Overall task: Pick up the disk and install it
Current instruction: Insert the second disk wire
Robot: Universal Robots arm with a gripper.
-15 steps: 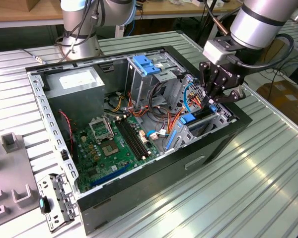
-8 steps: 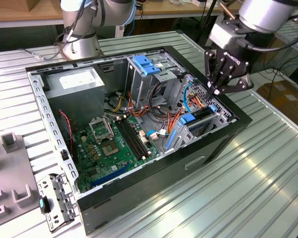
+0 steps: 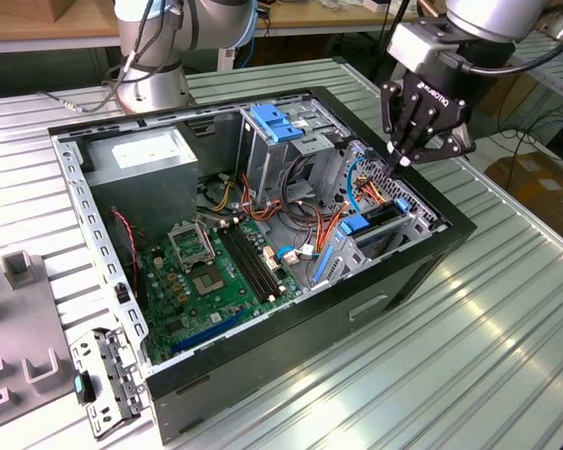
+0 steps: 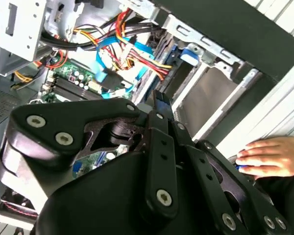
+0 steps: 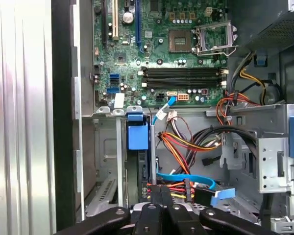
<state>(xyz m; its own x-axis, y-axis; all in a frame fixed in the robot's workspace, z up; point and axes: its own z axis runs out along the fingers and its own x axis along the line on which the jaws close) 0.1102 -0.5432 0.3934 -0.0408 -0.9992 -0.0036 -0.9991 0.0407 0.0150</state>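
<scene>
The disk stands on edge in a slot of the low metal bay at the open computer case's side on the exterior view's right. Its blue plastic rail end points toward the motherboard. That blue rail end appears in both wrist views, and below it a thin strip of the disk's edge shows. My gripper hangs just above the bay's far end, over the cables, fingers pressed together with nothing between them. Its black fingertips point down at the bay.
Orange, red and blue cables lie beside the bay. A green motherboard, a grey power-supply box and a tall drive cage with a light-blue latch fill the case. A person's hand rests outside the case wall.
</scene>
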